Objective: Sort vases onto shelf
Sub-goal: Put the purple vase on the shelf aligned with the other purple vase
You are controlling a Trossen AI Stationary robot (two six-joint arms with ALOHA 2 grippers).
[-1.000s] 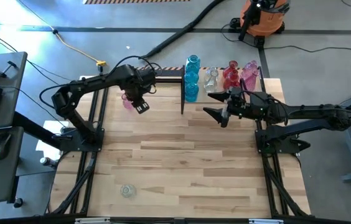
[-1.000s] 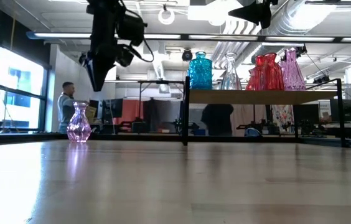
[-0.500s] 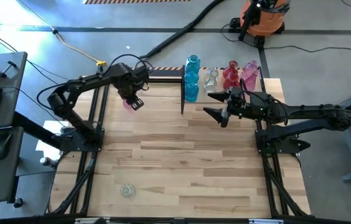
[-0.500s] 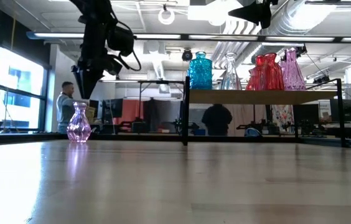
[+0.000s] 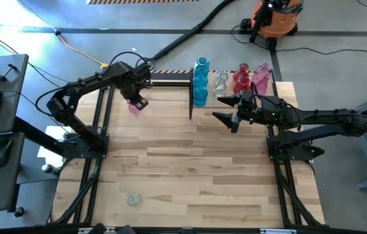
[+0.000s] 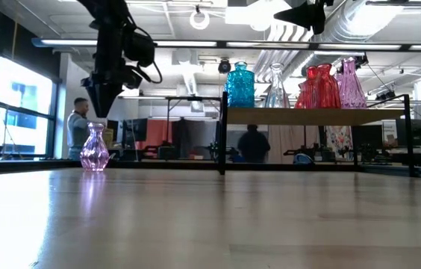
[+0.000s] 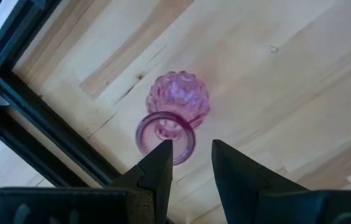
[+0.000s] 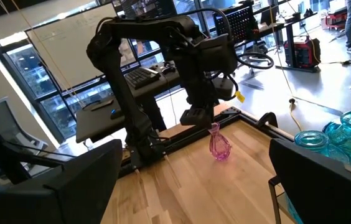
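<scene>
Clear vase (image 5: 131,199) lies near the counter's (image 5: 190,169) near-left corner. Pink vase (image 5: 133,107) stands upright at far left, the left gripper (image 5: 139,103) just above its mouth, fingers slightly apart. Right gripper (image 5: 224,110) hovers wide apart before the shelf (image 6: 315,115), far right, carrying blue, clear, red and pink vases.

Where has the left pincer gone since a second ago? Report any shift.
Yes. The left pincer has shifted a little left, to directly above the pink vase.
</scene>
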